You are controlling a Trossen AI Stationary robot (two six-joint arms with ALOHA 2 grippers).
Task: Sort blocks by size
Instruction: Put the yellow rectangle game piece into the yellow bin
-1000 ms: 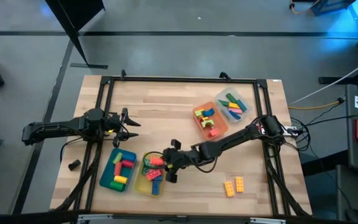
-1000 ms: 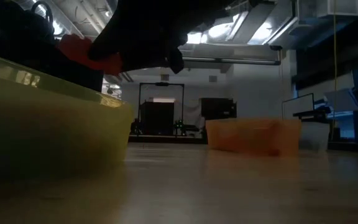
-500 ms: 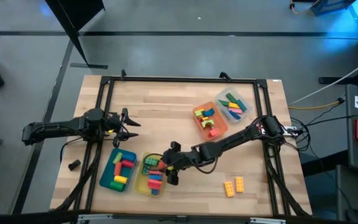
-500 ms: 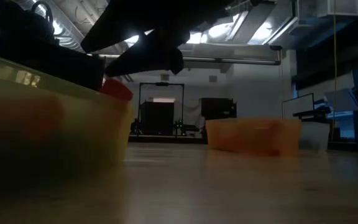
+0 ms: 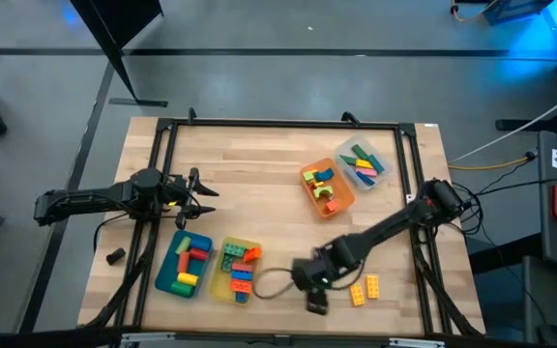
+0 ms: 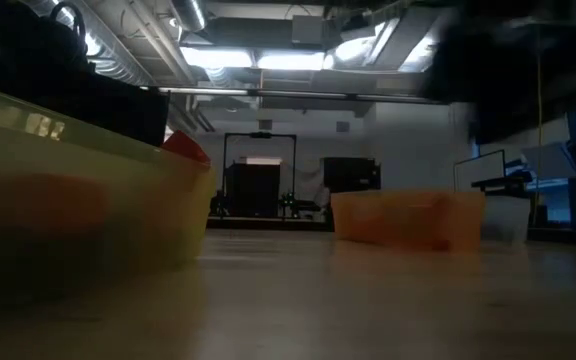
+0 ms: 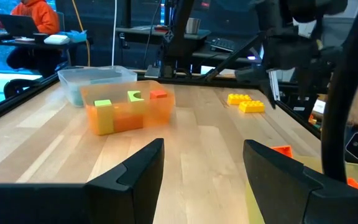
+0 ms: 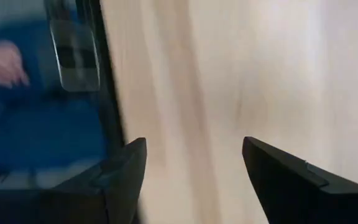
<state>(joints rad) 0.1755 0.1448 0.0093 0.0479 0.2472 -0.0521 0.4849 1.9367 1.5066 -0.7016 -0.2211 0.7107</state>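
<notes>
My right gripper point(image 5: 314, 296) is open and empty near the table's near edge, just left of two yellow bricks point(image 5: 364, 288) that lie flat on the wood. Its wrist view point(image 8: 194, 146) shows only bare wood between the fingers. My left gripper point(image 5: 201, 188) waits open and empty at the table's left point(image 7: 204, 146). Sorted blocks lie in a teal tray point(image 5: 171, 275), a yellow tray point(image 5: 222, 286), an orange tray point(image 5: 309, 195) and a clear tray point(image 5: 341, 153). A red block point(image 5: 250, 254) rests in the yellow tray and shows over its rim in the low view point(image 6: 183, 148).
A dark frame rail point(image 5: 424, 261) runs along the table's right side and another along the left point(image 5: 148, 261). My right arm's own cable point(image 5: 269, 277) loops above the wood beside the yellow tray. A person's hand point(image 8: 2, 62) shows beyond the table edge. Bare wood lies at the table's middle point(image 5: 259, 193).
My right gripper has let go of the red block over the yellow tray; the block now lies in that tray. The gripper has then swung toward the table's right and near edge, to beside the two yellow bricks.
</notes>
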